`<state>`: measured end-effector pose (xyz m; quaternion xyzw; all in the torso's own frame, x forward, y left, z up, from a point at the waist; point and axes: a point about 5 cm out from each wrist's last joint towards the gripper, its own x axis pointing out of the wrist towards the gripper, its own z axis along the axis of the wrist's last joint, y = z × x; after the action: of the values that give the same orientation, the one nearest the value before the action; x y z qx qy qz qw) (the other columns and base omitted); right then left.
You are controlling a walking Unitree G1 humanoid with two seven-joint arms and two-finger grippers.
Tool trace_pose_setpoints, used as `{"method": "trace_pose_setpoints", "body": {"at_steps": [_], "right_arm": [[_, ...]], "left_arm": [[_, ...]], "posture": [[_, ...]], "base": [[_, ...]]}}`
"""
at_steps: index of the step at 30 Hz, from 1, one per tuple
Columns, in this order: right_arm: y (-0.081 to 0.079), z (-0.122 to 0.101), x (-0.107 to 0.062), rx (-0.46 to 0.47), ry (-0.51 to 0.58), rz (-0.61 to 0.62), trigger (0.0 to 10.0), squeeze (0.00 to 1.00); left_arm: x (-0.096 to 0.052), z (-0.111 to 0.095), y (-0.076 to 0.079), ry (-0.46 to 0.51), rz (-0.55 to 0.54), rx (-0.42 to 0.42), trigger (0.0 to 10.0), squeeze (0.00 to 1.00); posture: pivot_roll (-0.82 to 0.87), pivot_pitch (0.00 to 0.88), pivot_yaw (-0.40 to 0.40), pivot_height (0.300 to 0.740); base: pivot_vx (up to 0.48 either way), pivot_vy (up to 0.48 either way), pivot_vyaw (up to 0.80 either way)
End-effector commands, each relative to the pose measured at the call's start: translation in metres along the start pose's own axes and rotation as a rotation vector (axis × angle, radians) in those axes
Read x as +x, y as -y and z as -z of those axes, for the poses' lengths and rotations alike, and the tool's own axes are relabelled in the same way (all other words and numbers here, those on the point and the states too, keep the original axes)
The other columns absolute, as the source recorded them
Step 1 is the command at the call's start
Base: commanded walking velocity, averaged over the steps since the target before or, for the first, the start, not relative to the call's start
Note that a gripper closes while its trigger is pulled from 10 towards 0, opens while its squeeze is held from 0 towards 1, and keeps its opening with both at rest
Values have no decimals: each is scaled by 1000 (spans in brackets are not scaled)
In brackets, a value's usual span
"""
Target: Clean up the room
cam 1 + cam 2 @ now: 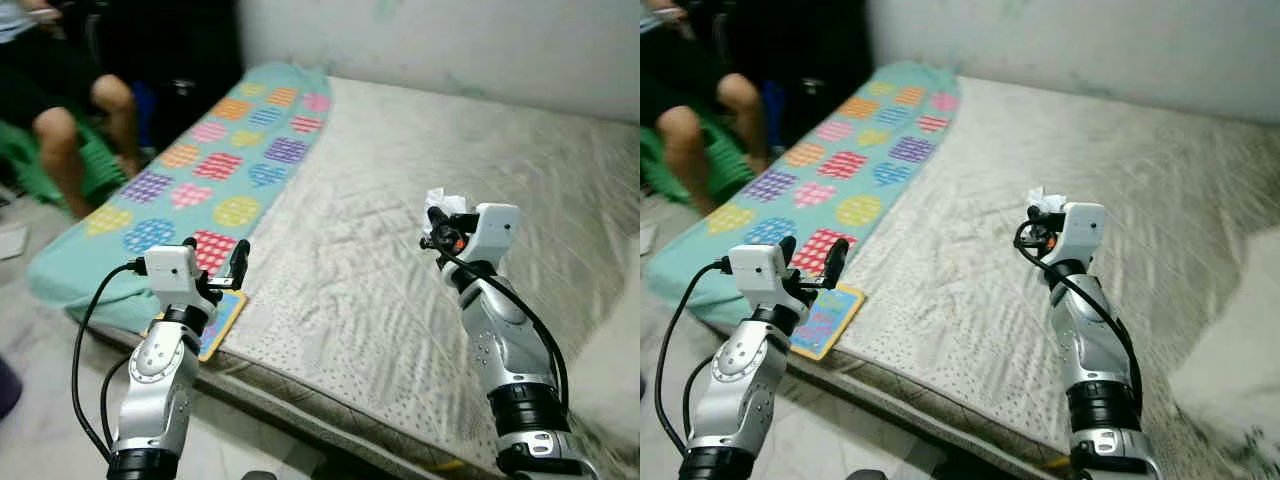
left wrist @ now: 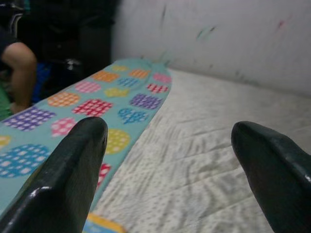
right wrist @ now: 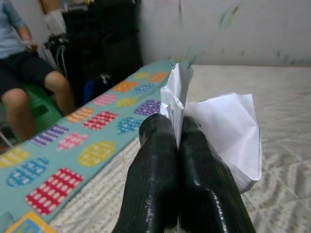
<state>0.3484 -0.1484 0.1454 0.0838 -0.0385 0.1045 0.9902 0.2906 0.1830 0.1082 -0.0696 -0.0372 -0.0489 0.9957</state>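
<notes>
1. Left eye view: one bed (image 1: pixel 400 200), one teal spotted mat (image 1: pixel 200 170) along its side, one seated person (image 1: pixel 70 110) beyond the left end effector (image 1: pixel 225 268). One small card (image 1: pixel 222 318) lies just below that end effector, on the bed edge.
2. Left wrist view: left end effector fingers (image 2: pixel 73 170) wide apart, holding nothing, above the mat's edge.
3. Right wrist view: right end effector (image 3: pixel 177 131) pinched together on one crumpled white paper (image 3: pixel 228 131), held above the bed.
</notes>
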Motion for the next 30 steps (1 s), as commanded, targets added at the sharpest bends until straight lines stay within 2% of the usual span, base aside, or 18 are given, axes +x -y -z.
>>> {"method": "trace_pose_setpoints", "body": {"at_steps": [1,15,26,30], "right_arm": [[20,0,-8,-20,-7,61,10000,0],[22,4,-12,-26,-23,81,10000,0],[20,5,-12,-39,-29,69,10000,0],[19,4,-11,-40,-26,64,10000,0]], "left_arm": [[6,1,13,-3,42,-14,10000,0],[6,2,14,-10,54,-26,10000,0],[9,2,18,-11,76,-41,10000,0],[10,2,19,-8,80,-43,10000,0]], "posture": [[-21,0,26,740],[-23,0,28,740],[-31,0,32,740],[-32,0,29,740]], "base": [[0,0,0],[0,0,0],[0,0,-786],[0,0,-234]]}}
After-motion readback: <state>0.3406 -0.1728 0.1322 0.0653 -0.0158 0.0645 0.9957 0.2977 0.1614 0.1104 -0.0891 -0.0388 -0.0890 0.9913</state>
